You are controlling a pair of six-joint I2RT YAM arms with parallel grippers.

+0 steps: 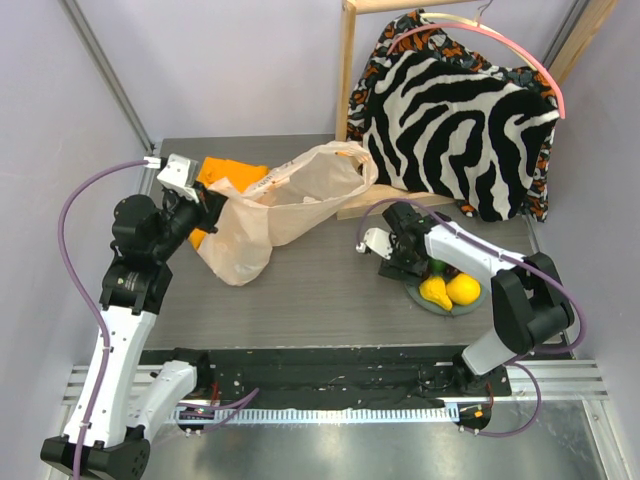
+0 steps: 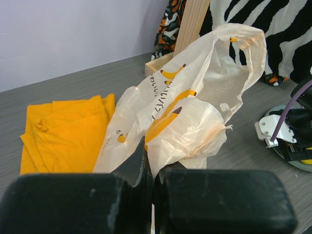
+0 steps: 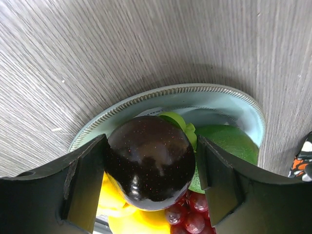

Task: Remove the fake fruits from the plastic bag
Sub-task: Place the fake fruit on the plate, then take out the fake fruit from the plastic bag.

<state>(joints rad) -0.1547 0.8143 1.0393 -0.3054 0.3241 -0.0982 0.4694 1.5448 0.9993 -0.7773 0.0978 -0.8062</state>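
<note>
The plastic bag [image 1: 290,205] [image 2: 195,112] hangs crumpled over the back left of the table, mouth toward the right. My left gripper [image 1: 215,210] [image 2: 151,170] is shut on its near, left end, with a fold of film pinched between the jaws. My right gripper [image 1: 400,262] [image 3: 151,165] hangs over a pale blue plate [image 1: 415,297] [image 3: 161,95] and is shut on the dark maroon round fruit [image 3: 148,163]. On the plate lie the yellow pear [image 1: 435,291], the lemon [image 1: 463,289], the green avocado [image 3: 229,141] and the red grapes [image 3: 192,217].
A folded orange cloth [image 1: 232,175] [image 2: 63,134] lies behind the bag at the back left. A zebra-patterned garment [image 1: 450,120] hangs on a wooden frame [image 1: 347,70] at the back right, just behind the plate.
</note>
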